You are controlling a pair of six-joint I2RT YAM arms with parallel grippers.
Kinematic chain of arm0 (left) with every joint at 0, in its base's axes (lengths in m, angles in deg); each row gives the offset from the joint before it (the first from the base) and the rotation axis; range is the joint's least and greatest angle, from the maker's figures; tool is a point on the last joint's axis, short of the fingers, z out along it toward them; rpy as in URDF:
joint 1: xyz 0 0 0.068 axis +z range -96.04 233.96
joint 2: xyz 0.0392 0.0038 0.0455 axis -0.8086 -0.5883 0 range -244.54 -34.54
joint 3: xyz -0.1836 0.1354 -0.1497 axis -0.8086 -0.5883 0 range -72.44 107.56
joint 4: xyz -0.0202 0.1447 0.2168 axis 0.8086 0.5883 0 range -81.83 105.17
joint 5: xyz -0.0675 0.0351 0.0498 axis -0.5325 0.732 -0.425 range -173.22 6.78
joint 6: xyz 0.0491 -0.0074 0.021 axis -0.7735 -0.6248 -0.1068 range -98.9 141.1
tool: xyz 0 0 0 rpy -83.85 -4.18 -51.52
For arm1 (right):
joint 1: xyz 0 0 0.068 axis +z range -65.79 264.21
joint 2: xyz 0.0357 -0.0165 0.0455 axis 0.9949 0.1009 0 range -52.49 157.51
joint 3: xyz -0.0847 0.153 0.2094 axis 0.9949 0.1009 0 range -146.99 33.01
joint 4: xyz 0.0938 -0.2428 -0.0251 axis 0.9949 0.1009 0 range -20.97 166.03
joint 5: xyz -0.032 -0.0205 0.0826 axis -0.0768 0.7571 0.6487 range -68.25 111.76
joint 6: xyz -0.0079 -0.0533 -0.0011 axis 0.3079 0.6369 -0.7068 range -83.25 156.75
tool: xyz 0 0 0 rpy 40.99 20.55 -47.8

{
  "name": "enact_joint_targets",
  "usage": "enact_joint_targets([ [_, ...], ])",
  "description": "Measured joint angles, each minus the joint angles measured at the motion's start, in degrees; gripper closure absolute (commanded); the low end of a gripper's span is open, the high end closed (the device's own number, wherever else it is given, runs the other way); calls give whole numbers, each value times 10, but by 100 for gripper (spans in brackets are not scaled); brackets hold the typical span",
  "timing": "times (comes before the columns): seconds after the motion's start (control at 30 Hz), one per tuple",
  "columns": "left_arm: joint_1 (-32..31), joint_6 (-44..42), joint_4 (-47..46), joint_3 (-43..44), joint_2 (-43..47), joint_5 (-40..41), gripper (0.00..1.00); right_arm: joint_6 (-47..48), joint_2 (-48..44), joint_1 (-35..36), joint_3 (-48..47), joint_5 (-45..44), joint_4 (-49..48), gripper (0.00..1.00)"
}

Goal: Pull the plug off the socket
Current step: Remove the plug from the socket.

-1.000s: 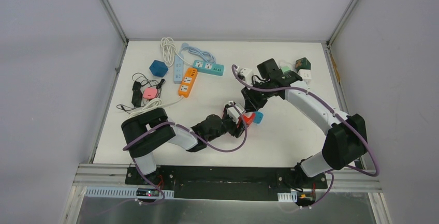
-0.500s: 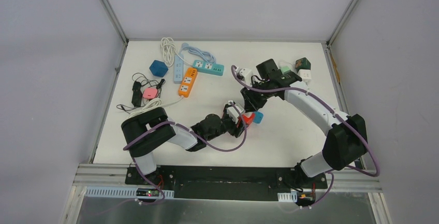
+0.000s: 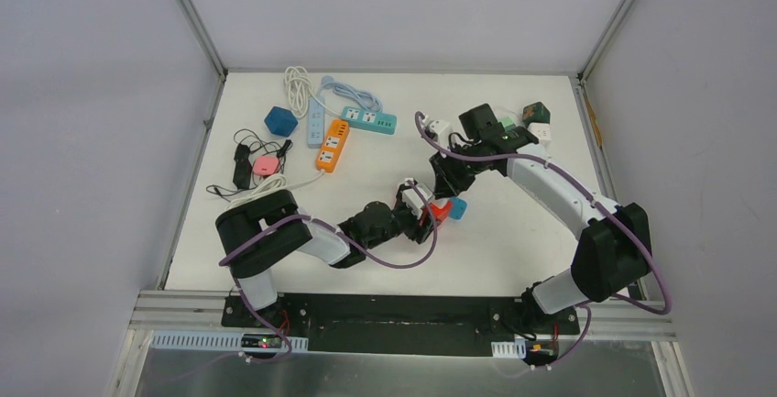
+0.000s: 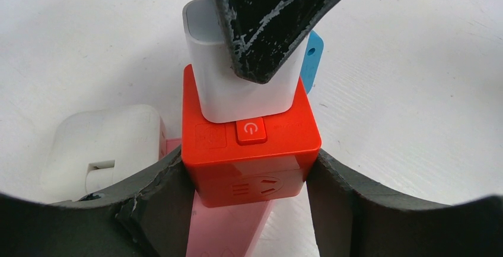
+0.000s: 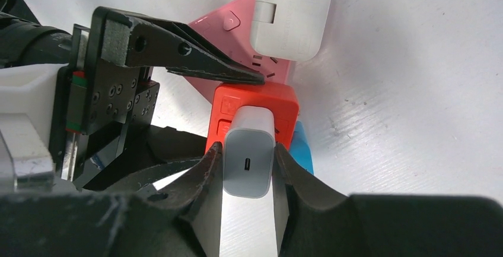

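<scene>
Clenching the left gripper (image 4: 248, 177) around the red socket (image 4: 249, 150) on the table (image 3: 513, 232) to be anchoring it, while squeezing the right gripper (image 5: 247, 150) on the white plug (image 4: 237, 94) seated in its top, readying a clean pull.

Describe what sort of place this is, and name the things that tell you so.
Most likely a robotics lab test cell: a white table boxed in by plain panels on aluminium posts, a left arm and right arm bolted at its edge, and power strips laid out.
</scene>
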Motion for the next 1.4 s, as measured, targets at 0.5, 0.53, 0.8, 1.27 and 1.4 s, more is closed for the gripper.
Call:
enact_joint_targets([
  [0.5,3,0,0,0,-1,-2,100,4,-8,30,-2,-54,-5,100],
  [0.53,4,0,-2,1,-3,-2,100,3,-8,25,-1,-47,-5,100],
  [0.8,7,1,-6,3,-7,-10,100,6,-8,12,3,-20,-6,100],
  [1.27,7,1,-7,2,-7,-11,100,4,-12,31,3,-57,-9,100],
  [1.4,8,0,-7,2,-7,-15,100,-2,-12,20,4,-45,-9,100],
])
